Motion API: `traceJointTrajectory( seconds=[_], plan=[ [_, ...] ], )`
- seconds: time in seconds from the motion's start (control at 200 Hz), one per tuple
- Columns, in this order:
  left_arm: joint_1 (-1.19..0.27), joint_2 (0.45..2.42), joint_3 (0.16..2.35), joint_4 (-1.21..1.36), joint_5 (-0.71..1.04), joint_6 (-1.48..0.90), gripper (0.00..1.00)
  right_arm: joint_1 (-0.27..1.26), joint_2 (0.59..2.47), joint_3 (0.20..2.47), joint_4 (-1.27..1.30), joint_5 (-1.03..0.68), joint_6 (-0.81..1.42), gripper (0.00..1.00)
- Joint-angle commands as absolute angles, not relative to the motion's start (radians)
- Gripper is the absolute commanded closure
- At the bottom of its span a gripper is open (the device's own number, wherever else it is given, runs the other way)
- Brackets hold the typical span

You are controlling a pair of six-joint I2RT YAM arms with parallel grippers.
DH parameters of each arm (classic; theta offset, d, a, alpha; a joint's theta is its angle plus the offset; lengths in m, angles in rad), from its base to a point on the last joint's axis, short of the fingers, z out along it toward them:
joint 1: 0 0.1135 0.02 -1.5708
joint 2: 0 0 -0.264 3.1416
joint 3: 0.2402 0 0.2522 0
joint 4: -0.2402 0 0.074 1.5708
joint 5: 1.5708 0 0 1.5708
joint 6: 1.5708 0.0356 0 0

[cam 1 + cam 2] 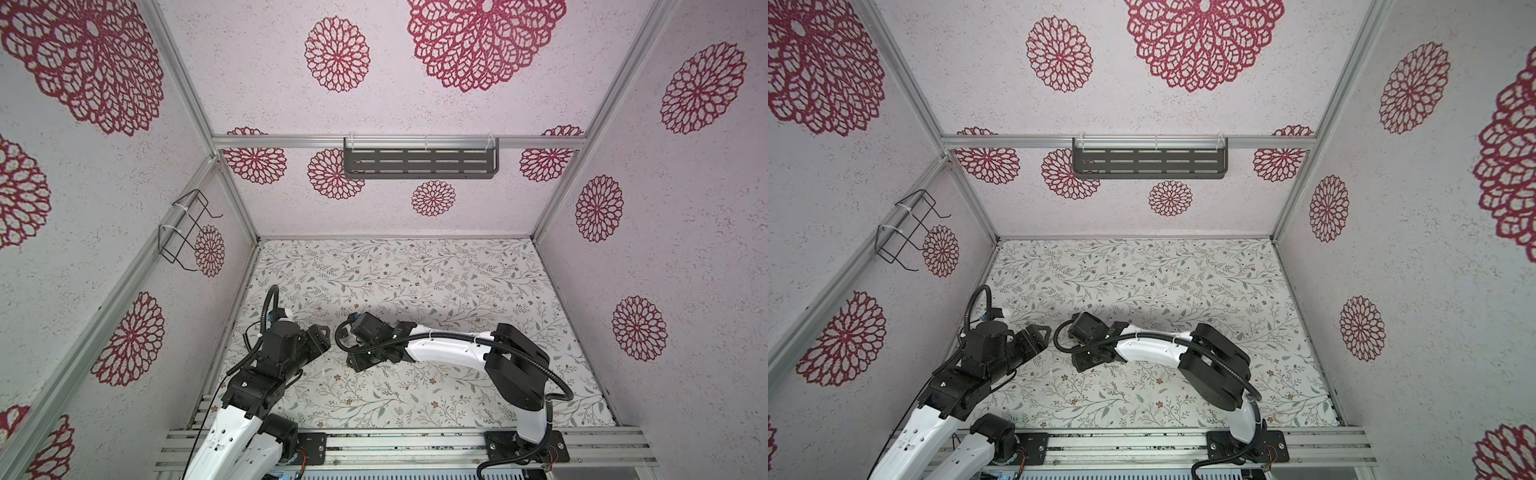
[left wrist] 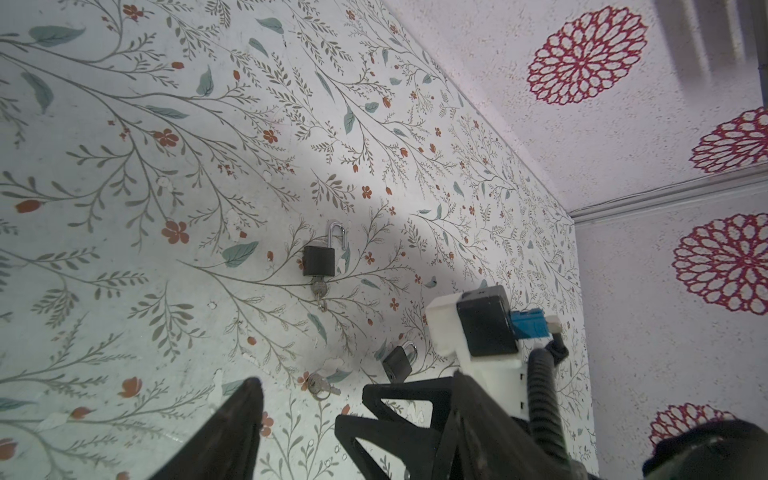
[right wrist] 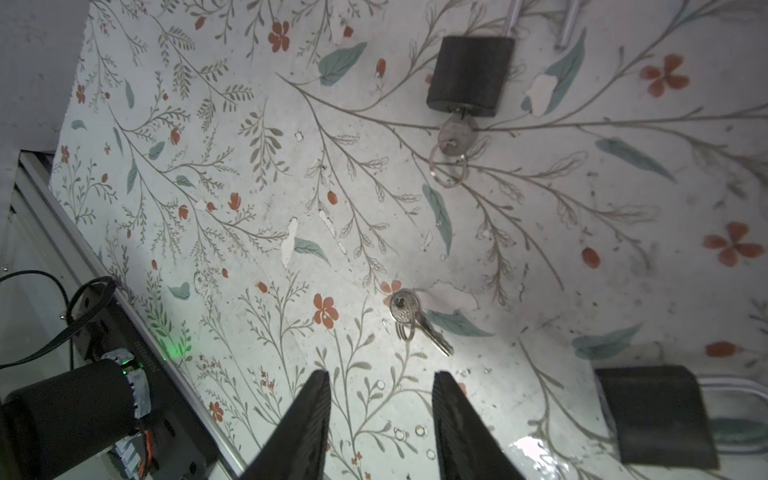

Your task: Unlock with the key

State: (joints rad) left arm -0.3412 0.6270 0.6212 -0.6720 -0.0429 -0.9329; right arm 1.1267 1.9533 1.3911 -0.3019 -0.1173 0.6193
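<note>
Two padlocks: the open padlock (image 2: 318, 260) lies mid-frame in the left wrist view, its shackle swung free and an inserted key (image 2: 319, 289) in its base. The shut padlock (image 2: 395, 365) lies to its lower right, with the shackle seated as far as can be told.
Loose key: the loose key (image 3: 409, 318) lies flat on its ring at the centre of the right wrist view, below the open padlock and touching neither lock.
Right gripper (image 3: 381, 376): jaws partly apart and empty, tips low in the frame just short of the loose key.
Left gripper (image 1: 321, 338): jaws apart with nothing seen between them, left of centre in a top view.
Step in hand: judged to be the approach to the loose key, with the shut padlock not yet opened.
Next move: a pinch on the key's thin round head, then lining the blade up with the keyhole. The lock probably needs steadying.
Surface: the table (image 1: 415, 274) has a leaf-and-flower print, chipped in places.
Room: the walls carry red rosettes, with a slotted shelf (image 1: 419, 164) at upper centre and a wire rack (image 1: 183, 207) at left.
</note>
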Motion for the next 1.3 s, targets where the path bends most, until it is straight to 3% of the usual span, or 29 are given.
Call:
traceJointTrajectory(
  seconds=[0.0, 1.296],
  plan=[
    [-0.331, 0.615, 0.615, -0.68, -0.064, -0.948, 0.26, 1.13, 1.962, 1.425, -0.33, -0.112, 0.605, 0.59],
    [-0.321, 0.606, 0.586, -0.672, -0.089, -0.945, 0.23, 1.138, 2.111, 1.536, -0.368, -0.11, 0.561, 0.79]
  ],
)
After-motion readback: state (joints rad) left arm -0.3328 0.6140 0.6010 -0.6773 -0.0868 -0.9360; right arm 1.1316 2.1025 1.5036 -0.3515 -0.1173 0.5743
